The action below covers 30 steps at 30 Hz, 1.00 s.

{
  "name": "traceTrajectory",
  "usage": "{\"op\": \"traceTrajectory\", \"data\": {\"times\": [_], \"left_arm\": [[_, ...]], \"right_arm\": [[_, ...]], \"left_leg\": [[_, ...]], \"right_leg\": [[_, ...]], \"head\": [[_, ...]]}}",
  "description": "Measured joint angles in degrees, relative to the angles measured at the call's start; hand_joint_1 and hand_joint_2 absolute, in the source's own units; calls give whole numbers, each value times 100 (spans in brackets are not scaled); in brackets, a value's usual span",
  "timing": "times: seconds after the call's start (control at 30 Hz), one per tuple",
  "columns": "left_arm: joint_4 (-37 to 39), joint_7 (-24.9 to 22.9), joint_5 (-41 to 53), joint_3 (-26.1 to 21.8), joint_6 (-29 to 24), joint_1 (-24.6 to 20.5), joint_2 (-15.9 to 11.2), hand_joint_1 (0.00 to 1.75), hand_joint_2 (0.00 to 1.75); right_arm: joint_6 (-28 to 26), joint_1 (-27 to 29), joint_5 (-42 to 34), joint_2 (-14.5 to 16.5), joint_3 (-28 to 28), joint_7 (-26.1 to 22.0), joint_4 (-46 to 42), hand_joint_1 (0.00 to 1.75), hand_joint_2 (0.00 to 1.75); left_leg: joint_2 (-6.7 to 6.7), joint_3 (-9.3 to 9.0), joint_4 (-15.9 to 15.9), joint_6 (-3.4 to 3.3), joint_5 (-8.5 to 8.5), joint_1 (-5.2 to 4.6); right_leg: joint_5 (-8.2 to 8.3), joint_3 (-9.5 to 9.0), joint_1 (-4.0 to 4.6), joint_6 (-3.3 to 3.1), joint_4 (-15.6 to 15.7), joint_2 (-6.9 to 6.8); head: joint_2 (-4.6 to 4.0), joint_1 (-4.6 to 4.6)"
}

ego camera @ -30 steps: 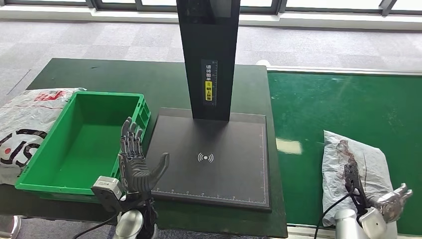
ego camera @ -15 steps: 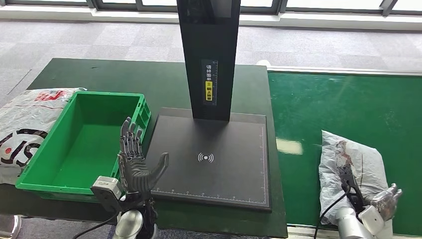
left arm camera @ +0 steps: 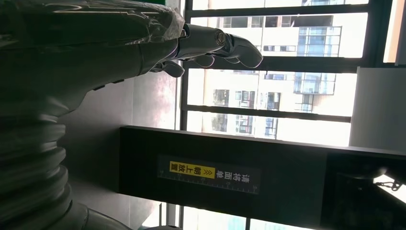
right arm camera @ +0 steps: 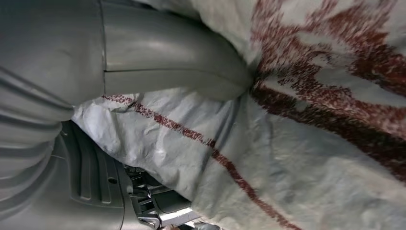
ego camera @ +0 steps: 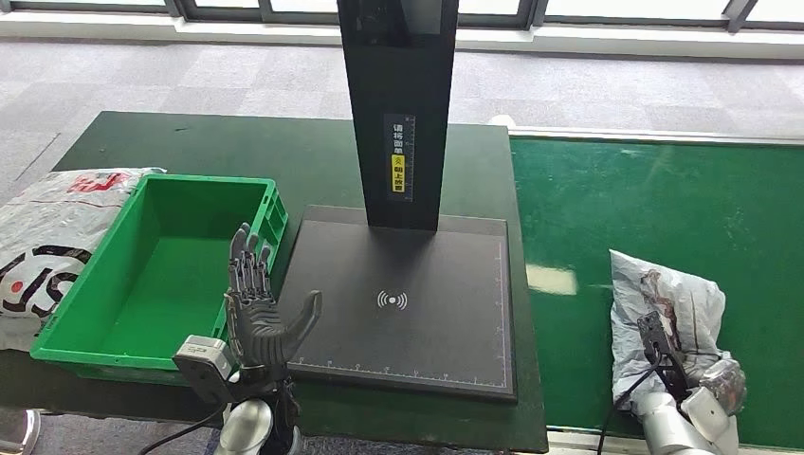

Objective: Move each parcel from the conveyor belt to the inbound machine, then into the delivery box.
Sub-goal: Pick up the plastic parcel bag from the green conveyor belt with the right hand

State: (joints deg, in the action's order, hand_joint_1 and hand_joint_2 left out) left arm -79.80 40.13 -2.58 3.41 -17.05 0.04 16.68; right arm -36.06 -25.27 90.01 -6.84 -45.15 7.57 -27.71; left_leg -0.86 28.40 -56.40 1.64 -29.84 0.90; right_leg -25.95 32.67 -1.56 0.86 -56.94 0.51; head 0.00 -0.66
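A crumpled white parcel (ego camera: 664, 299) with dark red print lies on the green conveyor belt (ego camera: 654, 190) at the right. My right hand (ego camera: 697, 384) grips its near end, thumb at the side. In the right wrist view the grey thumb (right arm camera: 172, 62) presses into the parcel's (right arm camera: 297, 143) plastic. My left hand (ego camera: 258, 318) stands upright with fingers spread and holds nothing, between the green delivery box (ego camera: 275, 213) and the black plate of the inbound machine (ego camera: 408, 332). The left wrist view shows that hand (left arm camera: 215, 45) held up before the machine's column (left arm camera: 210, 175).
The machine's black column (ego camera: 396, 114) rises from the back of the plate. A white printed bag (ego camera: 47, 237) lies left of the green box on the dark table (ego camera: 190, 142). The belt's near edge runs just in front of my right hand.
My right hand has closed in on the parcel's near end, and the parcel has bunched up and shifted slightly left. The left hand has not moved.
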Motion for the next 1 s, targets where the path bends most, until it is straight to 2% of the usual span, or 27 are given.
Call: {"op": "traceTrajectory", "data": {"times": [0.63,0.83,1.0], "left_arm": [[15,0,103,0,79,-1,0,0,175],[18,0,56,0,12,0,0,0,175],[17,0,55,0,-4,0,0,0,175]], "right_arm": [[-21,25,-102,-6,2,-122,17,175,175],[-380,257,-413,150,66,-750,-395,175,175],[-404,412,-453,342,113,-844,-832,175,175]], "left_leg": [[0,-4,0,0,0,2],[-5,7,1,0,-1,2],[-4,7,1,0,-1,2]], "right_leg": [[-1,0,3,-1,0,0],[-1,2,2,-1,-1,-4],[-2,5,2,-1,-1,-3]], "head": [[0,0],[0,0],[0,0]]}}
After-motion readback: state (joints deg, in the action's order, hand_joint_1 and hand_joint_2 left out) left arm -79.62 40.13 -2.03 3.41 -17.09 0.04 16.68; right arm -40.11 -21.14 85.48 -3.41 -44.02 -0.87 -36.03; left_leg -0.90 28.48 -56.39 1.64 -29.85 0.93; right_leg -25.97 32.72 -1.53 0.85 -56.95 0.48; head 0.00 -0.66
